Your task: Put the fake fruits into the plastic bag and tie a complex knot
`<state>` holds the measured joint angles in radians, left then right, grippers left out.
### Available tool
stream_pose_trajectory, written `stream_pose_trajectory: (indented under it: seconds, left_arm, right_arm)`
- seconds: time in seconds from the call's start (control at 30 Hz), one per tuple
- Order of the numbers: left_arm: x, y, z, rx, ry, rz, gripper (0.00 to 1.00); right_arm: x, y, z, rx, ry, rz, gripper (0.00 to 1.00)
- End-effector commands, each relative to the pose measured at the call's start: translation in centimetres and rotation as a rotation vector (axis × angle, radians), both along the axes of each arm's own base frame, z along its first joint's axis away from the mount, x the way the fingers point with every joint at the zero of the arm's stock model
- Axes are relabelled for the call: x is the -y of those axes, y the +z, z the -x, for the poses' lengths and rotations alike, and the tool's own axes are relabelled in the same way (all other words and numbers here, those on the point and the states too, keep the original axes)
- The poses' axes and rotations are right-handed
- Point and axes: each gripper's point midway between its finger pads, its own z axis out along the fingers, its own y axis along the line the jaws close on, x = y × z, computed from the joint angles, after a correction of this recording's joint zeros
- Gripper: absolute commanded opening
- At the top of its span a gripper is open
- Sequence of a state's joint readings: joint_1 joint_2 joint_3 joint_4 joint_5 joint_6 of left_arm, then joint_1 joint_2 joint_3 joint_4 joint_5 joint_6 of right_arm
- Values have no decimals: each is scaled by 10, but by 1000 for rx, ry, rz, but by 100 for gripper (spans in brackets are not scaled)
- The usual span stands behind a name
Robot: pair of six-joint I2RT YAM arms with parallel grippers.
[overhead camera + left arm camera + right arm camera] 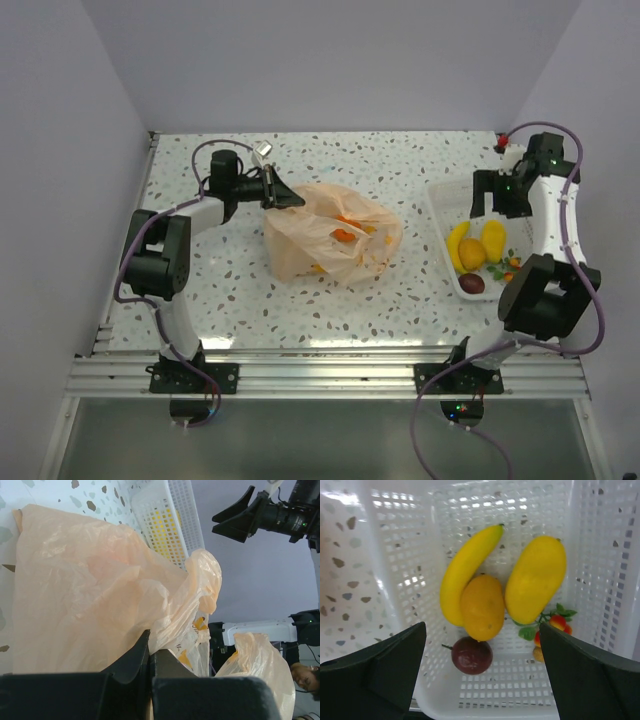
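Right gripper (pixel 482 630), wide open and empty, hangs directly over the fake fruits (pixel 535 580) in their tray (pixel 600 555), banana (pixel 467 570) lying crosswise to its jaws; left gripper (pixel 150 652) clamps the plastic bag (pixel 90 595).

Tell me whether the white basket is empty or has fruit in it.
Not empty. The white basket holds a banana, a yellow mango-like fruit, an orange-yellow fruit, a purple plum and small red pieces.
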<state>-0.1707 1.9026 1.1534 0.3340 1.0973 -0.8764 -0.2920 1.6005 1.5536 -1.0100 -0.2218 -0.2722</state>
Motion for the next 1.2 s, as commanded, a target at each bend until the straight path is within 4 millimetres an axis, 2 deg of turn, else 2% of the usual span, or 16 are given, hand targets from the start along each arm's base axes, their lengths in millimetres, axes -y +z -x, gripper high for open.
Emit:
stream_pose_trajectory:
  seconds: [0.0, 0.07, 0.13, 0.2, 0.6, 0.67, 0.8, 0.83, 0.9, 0.93, 0.97, 1.03, 1.07, 1.1, 1.13, 1.17]
  left_arm:
    - [-2, 24, -1, 92, -13, 10, 0]
    - [-2, 25, 0, 98, -14, 9, 0]
    - [-3, 26, 0, 102, -15, 6, 0]
    - [-3, 26, 1, 106, -19, 6, 0]
    - [-3, 25, 3, 110, -22, -4, 0]
    - [-3, 25, 3, 110, -21, -5, 0]
    - [-3, 27, 1, 114, -22, -6, 0]
    - [-3, 27, 1, 113, -22, -7, 0]
    - [-3, 27, 1, 114, -23, -9, 0]
    - [-3, 27, 1, 116, -22, -10, 0]
    - [-3, 28, 2, 117, -22, -9, 0]
    - [-4, 26, 3, 114, -23, -10, 0]
    - [-4, 26, 3, 114, -23, -10, 0]
    - [-4, 24, 4, 109, -23, -11, 0]
    - [-4, 23, 4, 111, -23, -10, 0]
    - [-4, 23, 4, 108, -23, -11, 0]
  right_arm:
    - [43, -22, 11, -82, -126, 125, 97]
    - [59, -36, 11, -109, -230, 177, 95]
    - [64, -49, 7, -124, -286, 177, 93]
    - [67, -63, 9, -145, -318, 177, 93]
    - [76, -139, -19, -204, -463, 107, 89]
    - [74, -144, -23, -204, -478, 88, 88]
    - [71, -151, -27, -211, -471, 62, 77]
    - [69, -144, -27, -204, -455, 57, 67]
    - [64, -126, -31, -164, -432, 31, 54]
    - [63, -101, -31, -111, -424, 35, 43]
    - [58, -87, -35, -72, -401, 15, 36]
    - [46, -55, -38, 0, -353, -33, 27]
    - [40, -24, -42, 79, -331, -52, 22]
    - [34, -11, -44, 113, -310, -72, 17]
    - [17, 3, -46, 144, -255, -137, 17]
    - [5, 28, -48, 206, -218, -145, 14]
